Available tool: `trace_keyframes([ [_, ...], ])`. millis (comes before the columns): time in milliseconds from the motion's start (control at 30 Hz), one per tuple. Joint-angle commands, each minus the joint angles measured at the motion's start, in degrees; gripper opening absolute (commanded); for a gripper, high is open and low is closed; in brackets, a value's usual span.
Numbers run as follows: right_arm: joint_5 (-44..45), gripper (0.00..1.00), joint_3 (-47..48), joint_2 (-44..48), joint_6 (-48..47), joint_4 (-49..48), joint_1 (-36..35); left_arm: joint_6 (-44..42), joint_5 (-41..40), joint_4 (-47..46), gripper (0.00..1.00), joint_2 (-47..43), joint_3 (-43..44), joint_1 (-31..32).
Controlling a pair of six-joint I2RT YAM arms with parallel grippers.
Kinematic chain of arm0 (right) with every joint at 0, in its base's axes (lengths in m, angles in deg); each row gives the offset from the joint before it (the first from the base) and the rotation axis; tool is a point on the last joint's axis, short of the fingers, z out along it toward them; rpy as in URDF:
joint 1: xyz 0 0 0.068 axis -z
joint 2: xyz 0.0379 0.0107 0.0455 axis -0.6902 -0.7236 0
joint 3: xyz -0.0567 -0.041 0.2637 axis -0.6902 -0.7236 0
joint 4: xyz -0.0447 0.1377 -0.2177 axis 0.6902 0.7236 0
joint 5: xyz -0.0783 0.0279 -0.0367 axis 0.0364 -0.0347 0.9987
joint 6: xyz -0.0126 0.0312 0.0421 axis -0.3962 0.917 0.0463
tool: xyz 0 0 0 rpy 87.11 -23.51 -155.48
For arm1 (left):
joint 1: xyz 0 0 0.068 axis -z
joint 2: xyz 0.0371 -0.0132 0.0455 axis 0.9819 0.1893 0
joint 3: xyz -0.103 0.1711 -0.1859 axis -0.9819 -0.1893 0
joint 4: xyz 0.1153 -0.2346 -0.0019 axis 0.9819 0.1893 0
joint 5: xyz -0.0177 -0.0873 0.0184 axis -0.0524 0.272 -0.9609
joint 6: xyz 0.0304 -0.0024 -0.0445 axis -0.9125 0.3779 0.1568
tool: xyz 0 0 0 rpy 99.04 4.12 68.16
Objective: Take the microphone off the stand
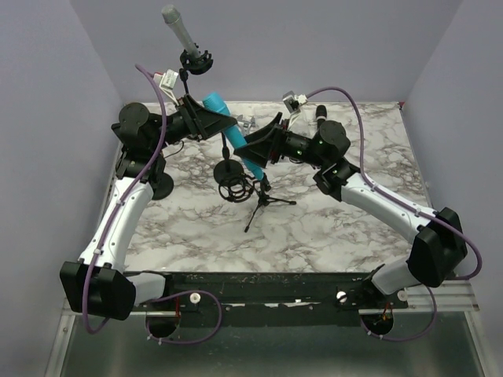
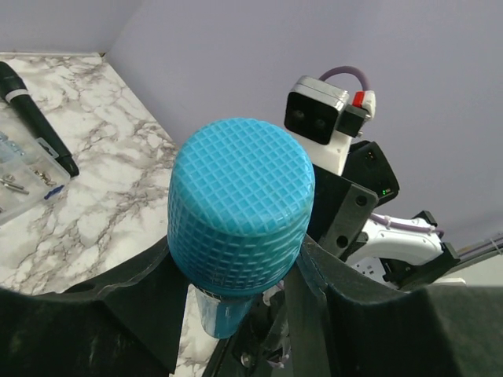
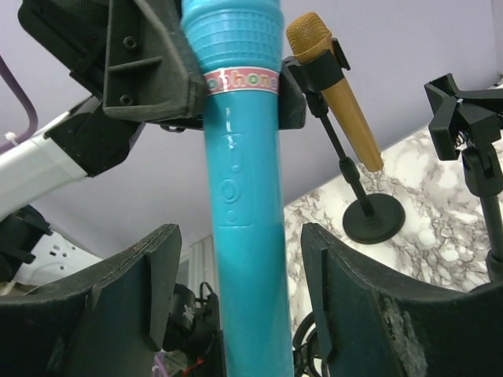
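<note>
A blue toy microphone (image 1: 234,133) leans over the black spider-mount tripod stand (image 1: 236,187) mid-table. My left gripper (image 1: 209,118) is shut on its ribbed blue head (image 2: 240,212), the fingers pressing both sides. My right gripper (image 1: 264,146) is open around the lower shaft (image 3: 240,196), with a gap to each finger. My left gripper also shows in the right wrist view (image 3: 196,78), clamped above the label band. Whether the shaft's lower end still sits in the mount is hidden.
A grey microphone (image 1: 179,30) stands clipped in a tall stand at the back. A gold microphone (image 3: 338,86) sits in a round-based stand (image 3: 374,221). A black microphone (image 2: 35,118) and a clear parts box (image 2: 16,184) lie on the marble table (image 1: 330,236).
</note>
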Motion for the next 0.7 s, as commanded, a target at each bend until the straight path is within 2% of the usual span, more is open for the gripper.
trace_keyframes([
  [0,1.25,0.64,-0.11,-1.77,4.1,-6.64,-0.16,3.81,2.55,-5.5,0.0,0.1,-0.54,0.78],
  [167,2.08,0.34,-2.13,-2.56,9.04,-12.9,-0.19,3.71,2.3,-4.75,0.0,-0.22,-0.5,1.48],
  [267,3.18,0.1,-3.11,-2.34,9.35,-13.45,-0.19,3.13,2.53,-3.78,0.0,-0.14,0.05,1.62],
  [300,3.84,0.01,-3.42,-1.89,9.03,-12.89,-0.19,2.79,2.63,-2.98,0.05,-0.1,0.33,1.58],
  [333,4.75,0.01,-3.91,-1.33,8.46,-12.2,-0.19,2.63,2.65,-2.79,0.13,-0.31,0.17,1.58],
  [367,5.41,0.01,-4.4,-0.65,7.77,-11.74,-0.19,2.63,2.58,-3.23,0.28,-0.52,-0.08,1.58],
  [433,7.06,0.01,-5.6,1.08,6.36,-10.59,-0.19,2.89,2.64,-4.6,0.51,-0.96,-0.74,1.57],
  [467,8.16,0.01,-6.18,2.28,5.31,-9.36,-0.17,2.69,2.73,-4.72,0.58,-1.19,-0.7,1.51],
  [533,11.52,0.01,-7.24,5.08,1.92,-5.51,-0.19,1.52,2.64,-3.99,0.91,-1.61,-0.36,1.48],
  [567,14.01,0.01,-7.72,6.55,0.15,-2.81,-0.19,0.35,2.25,-2.79,0.98,-1.87,0.03,1.41],
  [667,28.35,0.01,-8.16,11.52,-6.87,10.62,-0.11,-3.59,0.43,2.44,0.99,-2.63,1.59,1.31],
])
